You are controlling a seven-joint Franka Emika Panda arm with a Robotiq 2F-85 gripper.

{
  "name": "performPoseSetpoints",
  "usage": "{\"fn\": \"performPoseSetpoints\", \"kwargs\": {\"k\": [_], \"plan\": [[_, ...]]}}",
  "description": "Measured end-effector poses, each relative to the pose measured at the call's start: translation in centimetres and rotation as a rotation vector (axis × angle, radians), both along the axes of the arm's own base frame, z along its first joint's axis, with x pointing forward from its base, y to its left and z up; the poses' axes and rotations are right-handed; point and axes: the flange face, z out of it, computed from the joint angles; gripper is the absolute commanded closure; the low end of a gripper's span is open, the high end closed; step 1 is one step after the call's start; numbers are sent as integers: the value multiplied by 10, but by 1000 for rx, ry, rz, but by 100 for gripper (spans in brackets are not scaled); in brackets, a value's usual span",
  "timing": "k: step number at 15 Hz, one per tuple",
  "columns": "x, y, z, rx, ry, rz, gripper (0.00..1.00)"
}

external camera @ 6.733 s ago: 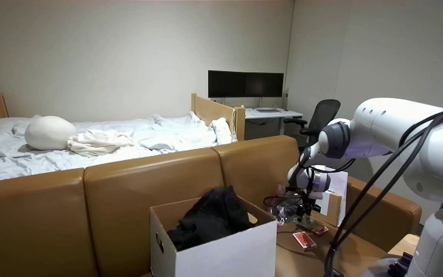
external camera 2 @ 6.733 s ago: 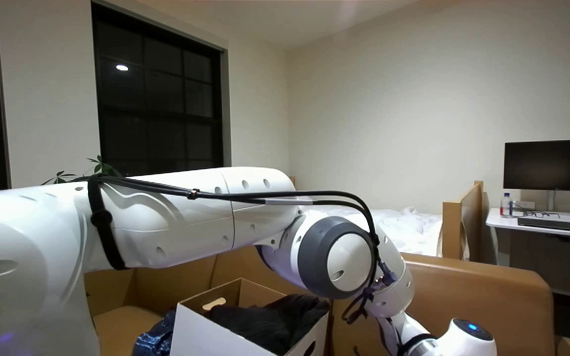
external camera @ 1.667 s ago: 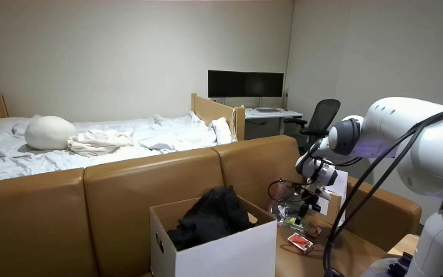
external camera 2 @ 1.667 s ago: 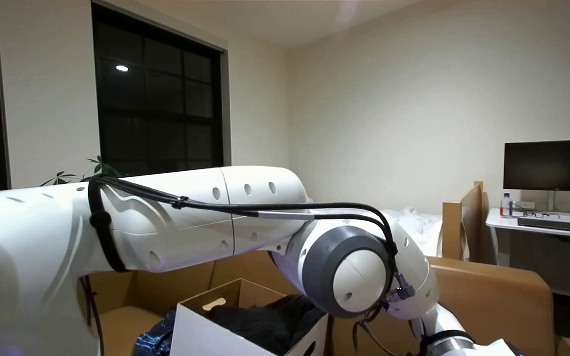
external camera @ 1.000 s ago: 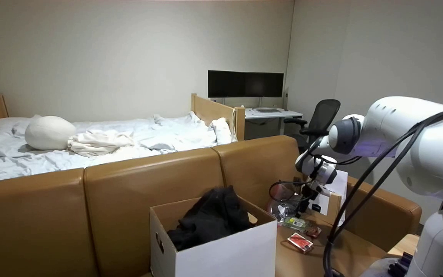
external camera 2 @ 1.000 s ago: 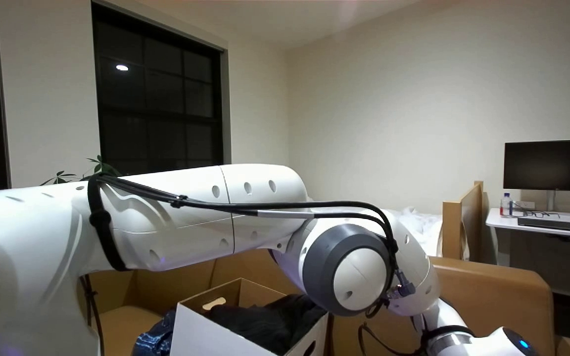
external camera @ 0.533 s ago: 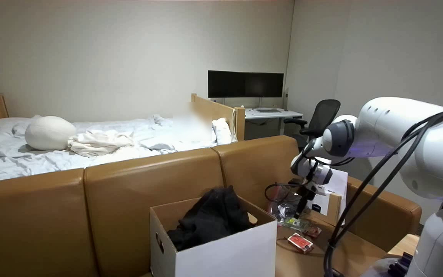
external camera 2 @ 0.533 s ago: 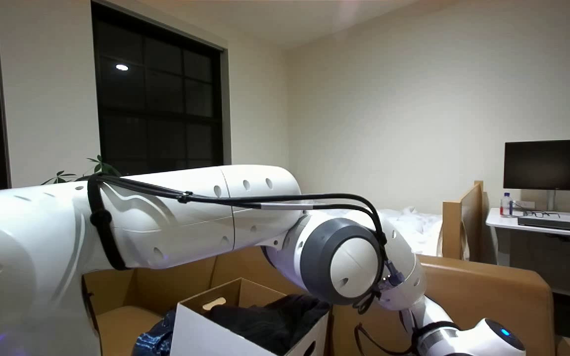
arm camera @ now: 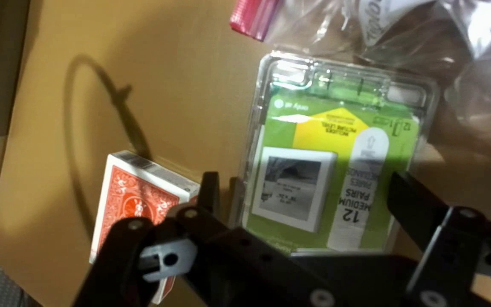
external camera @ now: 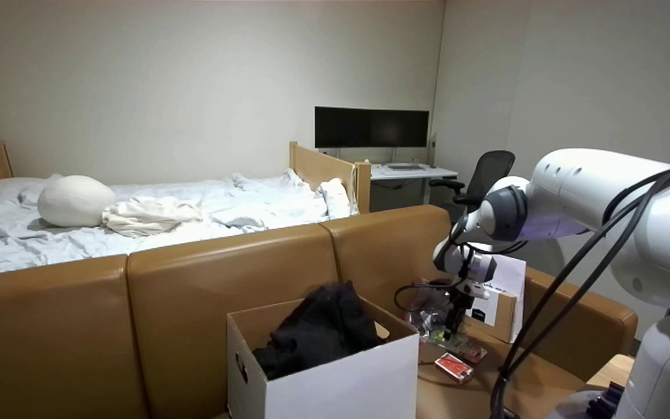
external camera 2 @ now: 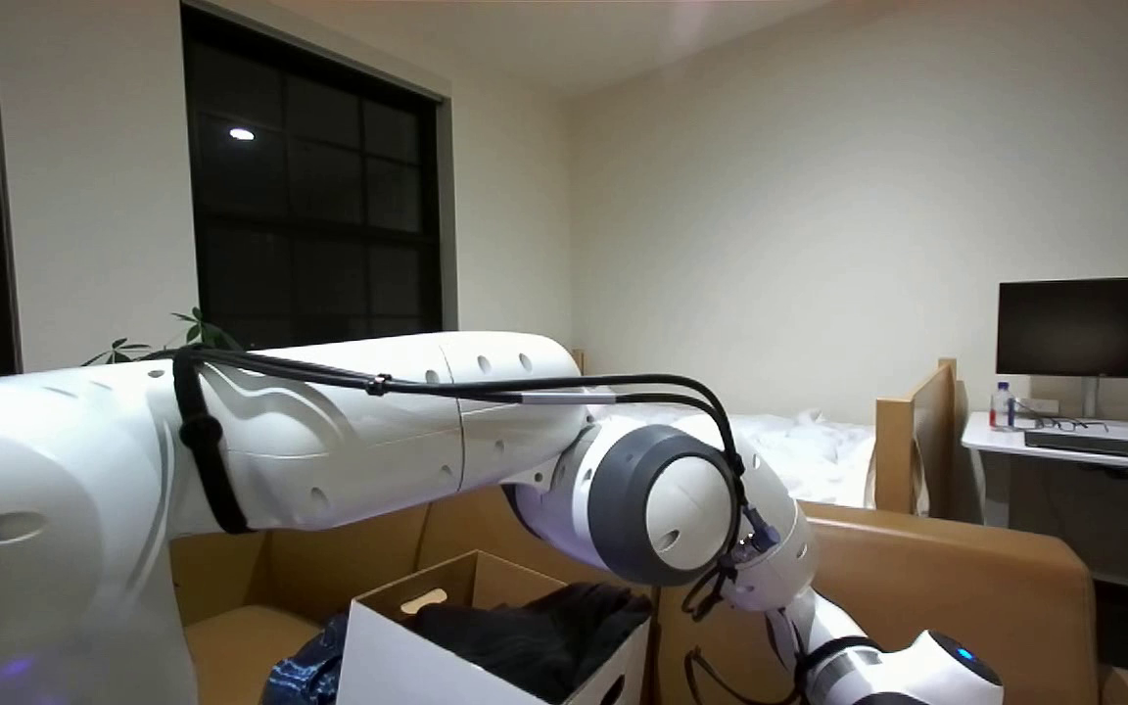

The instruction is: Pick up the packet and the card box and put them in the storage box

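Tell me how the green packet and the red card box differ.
The packet is green and yellow under clear plastic; the card box is red and white.
The packet looks larger than the card box.
In the wrist view, the open claw frames the packet, while the card box lies to one side, partly hidden.
Both lie on the brown sofa seat.

packet (arm camera: 340,149): green, partly yellow; card box (arm camera: 137,198): red, white-edged, ornately figured; storage box (external camera: 341,387): white outside, brown inside; bundle (external camera 2: 305,668): blue, apparently pale-streaked.
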Motion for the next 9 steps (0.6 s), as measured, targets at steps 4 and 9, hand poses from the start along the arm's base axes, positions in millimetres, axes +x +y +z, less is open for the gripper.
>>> {"fn": "performPoseSetpoints", "kwargs": {"k": [4,9], "plan": [[-8,-1,-2,13,60,-34,0],[-28,-6,-10,12,147,-97,0]]}}
